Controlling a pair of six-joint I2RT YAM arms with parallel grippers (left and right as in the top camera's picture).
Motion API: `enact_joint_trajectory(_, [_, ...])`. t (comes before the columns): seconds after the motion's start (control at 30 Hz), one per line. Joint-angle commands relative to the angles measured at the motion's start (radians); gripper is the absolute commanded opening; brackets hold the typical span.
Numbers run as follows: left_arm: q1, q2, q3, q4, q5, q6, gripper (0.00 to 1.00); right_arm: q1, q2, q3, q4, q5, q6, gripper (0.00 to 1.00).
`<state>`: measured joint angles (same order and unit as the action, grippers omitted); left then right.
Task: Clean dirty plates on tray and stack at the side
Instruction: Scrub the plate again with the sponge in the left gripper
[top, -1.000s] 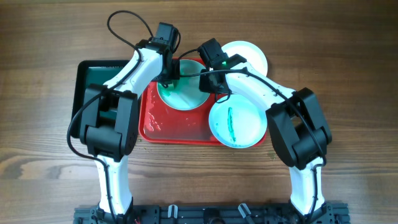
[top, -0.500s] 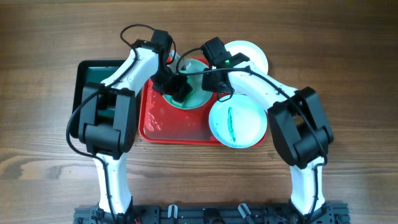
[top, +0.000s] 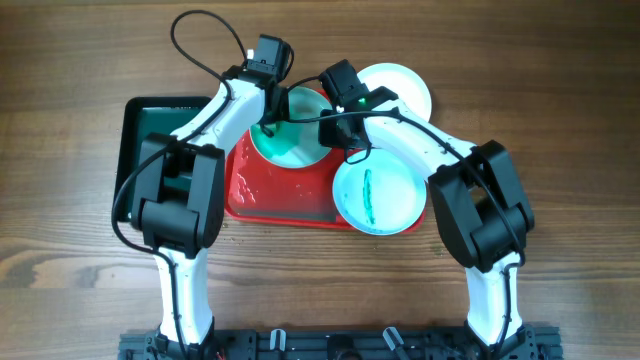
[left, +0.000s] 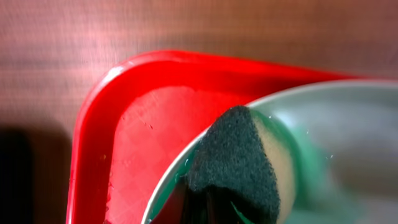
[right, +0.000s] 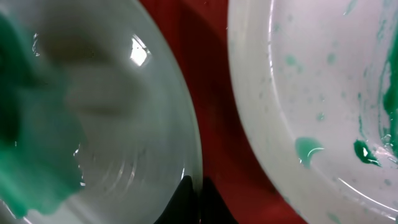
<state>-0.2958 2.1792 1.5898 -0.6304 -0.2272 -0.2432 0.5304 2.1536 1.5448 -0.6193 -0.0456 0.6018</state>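
The wooden table (top: 80, 250) carries the red tray (top: 270, 200), whose floor looks wet. A dark green tray (top: 140, 125) lies at the left side of the red tray, partly under the left arm.

Three plates are in view. The smeared plate (top: 295, 145) sits in the far part of the red tray, and green is spread over most of its middle. The streaked plate (top: 385, 200) lies at the red tray's near right corner and overhangs the rim; one green line crosses its centre. The third plate (top: 410, 90) lies over the red tray's far right corner, and from overhead it looks plain white.

The right gripper (right: 194, 198) is closed on the rim of the smeared plate, one finger on each side of the edge. The left gripper (top: 268, 122) is over the red tray's far left part and pinches a dark sponge (left: 236, 162), which lies against the inside of the smeared plate near its rim.
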Motion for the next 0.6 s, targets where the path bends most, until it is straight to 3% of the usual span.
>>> enact_joint_trajectory(0.0, [0.011, 0.033, -0.006, 0.103, -0.151, -0.034, 0.04, -0.012, -0.001, -0.016, -0.032, 0.035, -0.024, 0.04])
enact_joint_trajectory(0.07, [-0.019, 0.033, -0.006, 0.103, -0.114, -0.011, 0.04, -0.012, 0.0, -0.016, -0.029, 0.019, -0.027, 0.04])
enact_joint_trajectory(0.33, [-0.066, 0.033, -0.006, -0.04, 0.342, 0.24, 0.04, -0.012, 0.006, -0.016, -0.026, -0.005, -0.052, 0.04])
enact_joint_trajectory(0.43, [-0.032, 0.033, -0.006, -0.051, 0.299, 0.221, 0.04, -0.012, 0.007, -0.016, -0.026, -0.008, -0.053, 0.04])
enact_joint_trajectory(0.57, [0.051, 0.024, 0.056, -0.115, -0.057, -0.068, 0.04, -0.012, 0.009, -0.016, -0.022, -0.034, -0.074, 0.04])
